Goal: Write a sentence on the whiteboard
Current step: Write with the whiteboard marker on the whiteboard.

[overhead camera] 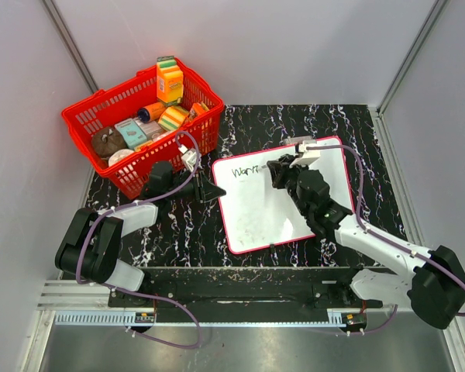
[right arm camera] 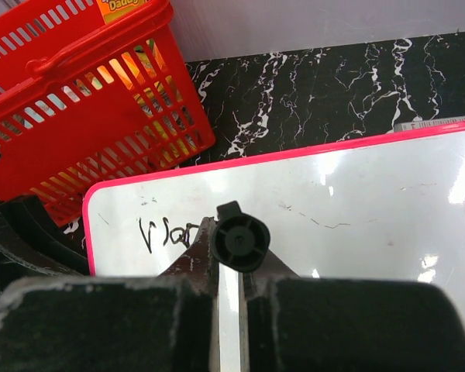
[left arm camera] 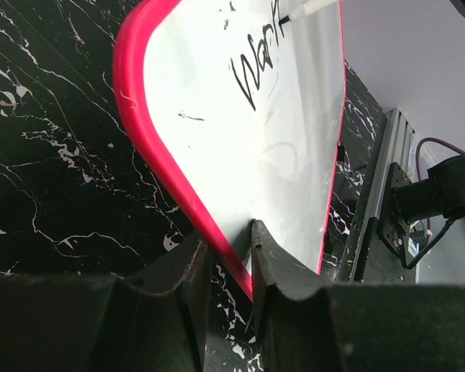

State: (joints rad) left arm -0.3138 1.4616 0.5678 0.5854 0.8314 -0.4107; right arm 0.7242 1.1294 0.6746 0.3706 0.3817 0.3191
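Note:
The whiteboard [overhead camera: 271, 217], white with a pink frame, is held up at a tilt over the black marbled table. Black letters reading roughly "Warr" [overhead camera: 244, 170] run along its far left part. My left gripper [overhead camera: 209, 191] is shut on the board's left edge. In the left wrist view its fingers [left arm camera: 275, 263] pinch the pink frame [left arm camera: 163, 163]. My right gripper [overhead camera: 285, 165] is shut on a white marker [overhead camera: 308, 153] over the board, just right of the letters. The marker's black rear end [right arm camera: 240, 240] is in the middle of the right wrist view and hides the tip. In the left wrist view the marker tip [left arm camera: 298, 11] touches the board beside the last letter.
A red basket [overhead camera: 85, 124] holding several grocery items stands at the back left, close to the board's far left corner and my left arm. Grey walls enclose the table on three sides. A metal rail [overhead camera: 240, 291] runs along the near edge.

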